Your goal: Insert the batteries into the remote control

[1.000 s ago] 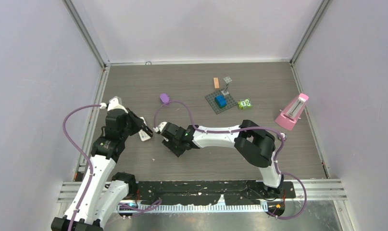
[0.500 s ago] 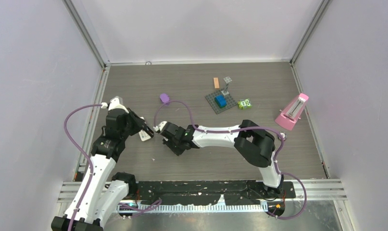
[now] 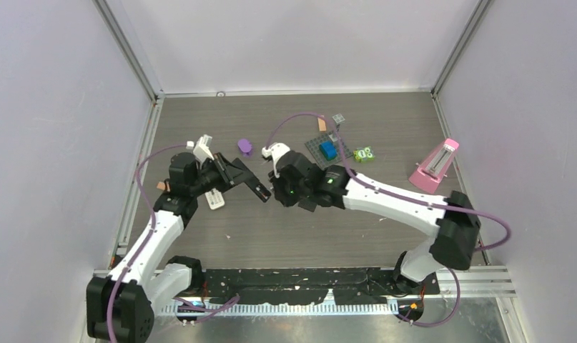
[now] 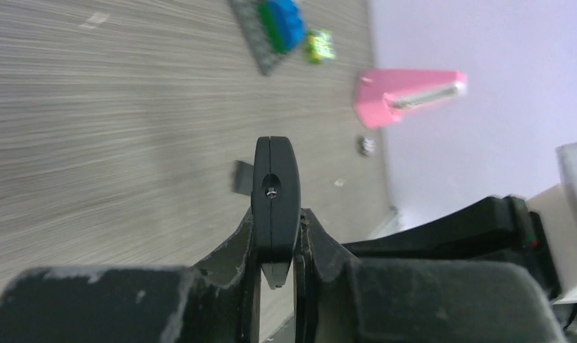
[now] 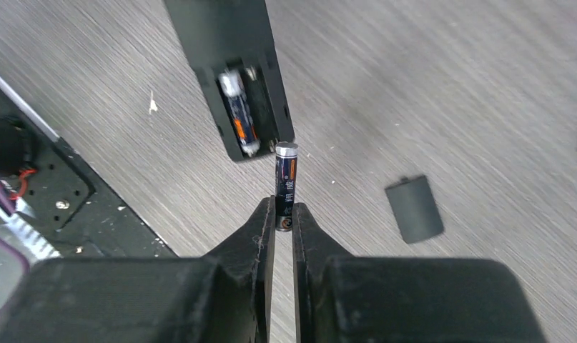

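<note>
The black remote control [image 5: 232, 78] hangs above the table with its back facing my right wrist camera. Its compartment is open, and one dark battery with an orange band [image 5: 239, 118] lies in the left slot. My left gripper [image 4: 277, 239] is shut on the remote [image 4: 274, 193], seen end-on there. My right gripper [image 5: 284, 214] is shut on a second dark battery [image 5: 286, 182]. That battery's silvery top sits just below the compartment's lower right corner. From above, the remote [image 3: 251, 184] bridges the left gripper [image 3: 228, 171] and the right gripper [image 3: 276, 193].
The dark battery cover [image 5: 414, 209] lies on the table. A small white object [image 3: 215, 200] rests under the left arm. Further back are a purple piece [image 3: 244, 146], a grey baseplate with a blue brick [image 3: 327, 150], a green block [image 3: 364, 153] and a pink metronome [image 3: 434, 166].
The right gripper has closed on a battery and moved up and right. The left arm has swung the remote out to the right, up to the right gripper.
</note>
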`<state>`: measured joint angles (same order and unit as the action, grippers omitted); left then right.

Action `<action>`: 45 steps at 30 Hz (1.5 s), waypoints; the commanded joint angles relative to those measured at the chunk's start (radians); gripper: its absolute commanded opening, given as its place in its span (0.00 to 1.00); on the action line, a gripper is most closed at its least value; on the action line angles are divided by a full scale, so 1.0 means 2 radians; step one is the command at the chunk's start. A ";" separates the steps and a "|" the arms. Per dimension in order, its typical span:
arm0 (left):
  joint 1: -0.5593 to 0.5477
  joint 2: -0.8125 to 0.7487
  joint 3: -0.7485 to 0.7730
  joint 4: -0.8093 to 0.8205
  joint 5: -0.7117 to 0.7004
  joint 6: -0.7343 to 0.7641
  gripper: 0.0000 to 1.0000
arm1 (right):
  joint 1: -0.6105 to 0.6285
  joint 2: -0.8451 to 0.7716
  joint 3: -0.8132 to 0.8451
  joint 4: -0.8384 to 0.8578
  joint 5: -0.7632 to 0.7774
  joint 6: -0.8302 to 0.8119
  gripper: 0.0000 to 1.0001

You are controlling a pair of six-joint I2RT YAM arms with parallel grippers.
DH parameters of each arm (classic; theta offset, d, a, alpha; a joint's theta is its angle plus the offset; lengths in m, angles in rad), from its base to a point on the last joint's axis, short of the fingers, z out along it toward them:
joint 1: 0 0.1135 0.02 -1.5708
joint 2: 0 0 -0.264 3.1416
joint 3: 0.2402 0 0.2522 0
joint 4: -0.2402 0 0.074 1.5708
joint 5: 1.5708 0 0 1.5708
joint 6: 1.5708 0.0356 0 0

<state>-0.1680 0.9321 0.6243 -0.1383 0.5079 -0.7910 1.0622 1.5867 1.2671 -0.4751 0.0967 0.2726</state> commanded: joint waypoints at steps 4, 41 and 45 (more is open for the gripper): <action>-0.002 0.069 -0.100 0.476 0.168 -0.268 0.00 | -0.007 -0.066 0.083 -0.131 0.026 0.028 0.11; -0.013 0.118 -0.121 0.599 0.182 -0.335 0.00 | 0.017 0.018 0.240 -0.277 0.032 -0.032 0.21; -0.013 0.106 -0.118 0.565 0.182 -0.315 0.00 | 0.017 0.028 0.253 -0.305 0.042 -0.027 0.21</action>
<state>-0.1944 1.1866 0.3672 1.0153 0.8730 -1.4605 1.0939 1.6299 1.7172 -1.0225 0.1364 0.2230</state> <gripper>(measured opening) 0.160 0.208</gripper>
